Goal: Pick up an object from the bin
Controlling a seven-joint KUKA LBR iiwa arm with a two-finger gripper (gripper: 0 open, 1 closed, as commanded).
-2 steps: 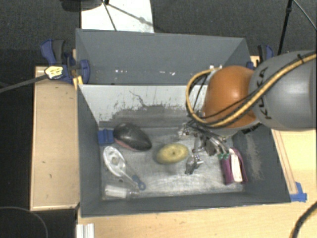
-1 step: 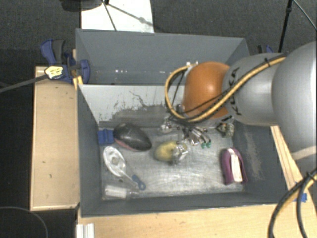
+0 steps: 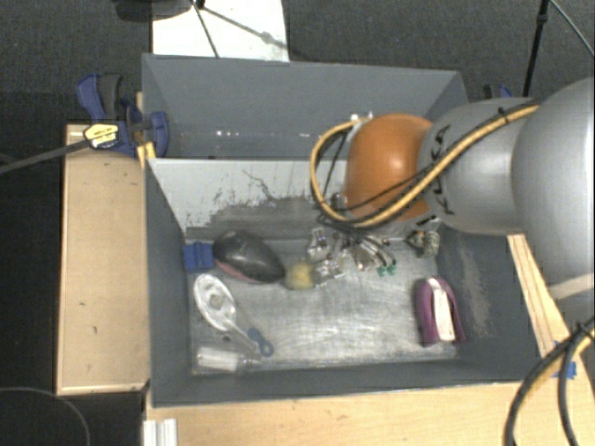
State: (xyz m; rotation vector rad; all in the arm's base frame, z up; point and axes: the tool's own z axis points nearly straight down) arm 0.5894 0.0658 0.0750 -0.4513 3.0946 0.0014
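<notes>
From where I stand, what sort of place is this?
Probably a robotics lab test bench: a silver robot arm strung with cables reaches into a grey metal bin holding loose odds like a dark computer mouse and a purple-and-white object.

The thick silver-grey arm (image 3: 521, 170) reaches in from the right and slopes down toward the middle of the scene. A rounded orange cover (image 3: 383, 167) sits over its wrist, with yellow and black cables (image 3: 321, 179) looping round the cover's left side. Beneath the cover, the small metal gripper (image 3: 339, 254) hangs low, pointing downward.
</notes>
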